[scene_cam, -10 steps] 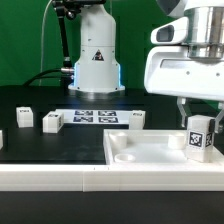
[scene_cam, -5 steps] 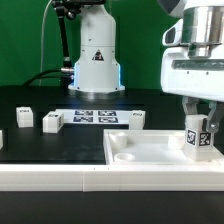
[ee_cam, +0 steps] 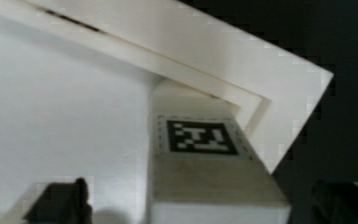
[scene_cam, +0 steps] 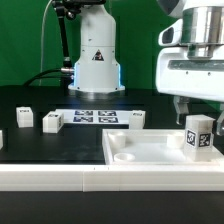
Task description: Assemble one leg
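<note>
The leg [scene_cam: 198,138] is a small white square post with a black-and-white tag. It stands upright on the right part of the large white panel [scene_cam: 150,146], near its front corner. My gripper [scene_cam: 197,112] hangs just above it, with one finger on each side of the leg's top. In the wrist view the leg [ee_cam: 208,170] fills the middle. The dark fingertips [ee_cam: 60,200] stand apart from its sides, with a gap showing on each side. The gripper [ee_cam: 202,205] is open.
Four loose white legs lie on the black table: three at the exterior view's left and one [scene_cam: 136,119] behind the panel. The marker board [scene_cam: 95,117] lies before the robot base [scene_cam: 95,60]. A round socket [scene_cam: 125,157] shows in the panel.
The gripper stayed at the same height around the leg and has opened wider. The leg stays standing at the same spot on the panel.
</note>
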`<state>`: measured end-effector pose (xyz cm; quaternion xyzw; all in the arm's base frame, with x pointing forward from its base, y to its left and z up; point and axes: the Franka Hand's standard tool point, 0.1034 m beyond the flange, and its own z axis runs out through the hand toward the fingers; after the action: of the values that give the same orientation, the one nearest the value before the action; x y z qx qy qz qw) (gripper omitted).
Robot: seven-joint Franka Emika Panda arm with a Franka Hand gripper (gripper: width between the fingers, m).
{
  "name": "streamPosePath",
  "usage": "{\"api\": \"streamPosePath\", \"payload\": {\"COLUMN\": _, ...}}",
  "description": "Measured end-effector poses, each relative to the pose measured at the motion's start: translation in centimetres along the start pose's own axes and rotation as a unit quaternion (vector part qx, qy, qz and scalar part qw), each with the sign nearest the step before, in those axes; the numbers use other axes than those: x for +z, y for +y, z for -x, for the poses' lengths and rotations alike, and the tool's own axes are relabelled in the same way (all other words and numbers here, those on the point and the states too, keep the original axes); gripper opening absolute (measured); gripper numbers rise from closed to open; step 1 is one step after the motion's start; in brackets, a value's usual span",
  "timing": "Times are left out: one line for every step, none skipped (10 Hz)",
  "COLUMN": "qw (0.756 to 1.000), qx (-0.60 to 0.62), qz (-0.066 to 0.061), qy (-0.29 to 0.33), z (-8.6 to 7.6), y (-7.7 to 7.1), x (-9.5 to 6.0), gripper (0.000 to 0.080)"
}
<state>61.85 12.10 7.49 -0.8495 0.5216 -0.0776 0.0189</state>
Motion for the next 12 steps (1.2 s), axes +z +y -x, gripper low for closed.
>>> {"api": "streamPosePath", "payload": {"qw": 1.0, "qx": -0.031, "qz": -0.001, "qy": 0.0, "z": 0.08, "y": -0.04, "x": 0.0, "gripper": 0.0641}}
{"api": "streamPosePath", "payload": {"qw": 0.995, "qx": -0.099, "qz": -0.001, "qy": 0.0, "z": 0.01, "y": -0.01, "x": 0.01, "gripper": 0.0641}}
{"api": "streamPosePath", "payload": {"qw": 0.991, "qx": -0.131, "qz": -0.002, "qy": 0.0, "z": 0.19, "y": -0.1, "x": 0.0, "gripper": 0.0648}}
{"api": "streamPosePath", "payload": {"qw": 0.981, "qx": -0.195, "qz": -0.002, "qy": 0.0, "z": 0.33, "y": -0.19, "x": -0.03, "gripper": 0.0648}}
{"api": "streamPosePath", "payload": {"qw": 0.968, "qx": -0.249, "qz": -0.002, "qy": 0.0, "z": 0.1, "y": -0.14, "x": -0.02, "gripper": 0.0649}}
{"api": "streamPosePath", "payload": {"qw": 0.958, "qx": -0.288, "qz": -0.001, "qy": 0.001, "z": 0.15, "y": -0.15, "x": -0.02, "gripper": 0.0649}}
{"api": "streamPosePath", "payload": {"qw": 0.945, "qx": -0.327, "qz": -0.001, "qy": 0.003, "z": 0.5, "y": -0.26, "x": -0.03, "gripper": 0.0649}}
{"api": "streamPosePath", "payload": {"qw": 0.935, "qx": -0.354, "qz": -0.001, "qy": 0.003, "z": 0.55, "y": -0.3, "x": -0.03, "gripper": 0.0649}}
{"api": "streamPosePath", "payload": {"qw": 0.914, "qx": -0.405, "qz": -0.003, "qy": 0.005, "z": 0.29, "y": -0.33, "x": -0.05, "gripper": 0.0649}}
{"api": "streamPosePath", "payload": {"qw": 0.899, "qx": -0.437, "qz": -0.004, "qy": 0.007, "z": 0.14, "y": -0.37, "x": -0.07, "gripper": 0.0649}}
{"api": "streamPosePath", "payload": {"qw": 0.897, "qx": -0.442, "qz": -0.004, "qy": 0.007, "z": 0.22, "y": -0.39, "x": -0.07, "gripper": 0.0649}}
{"api": "streamPosePath", "payload": {"qw": 0.878, "qx": -0.479, "qz": -0.002, "qy": 0.009, "z": 0.19, "y": -0.4, "x": -0.1, "gripper": 0.0649}}
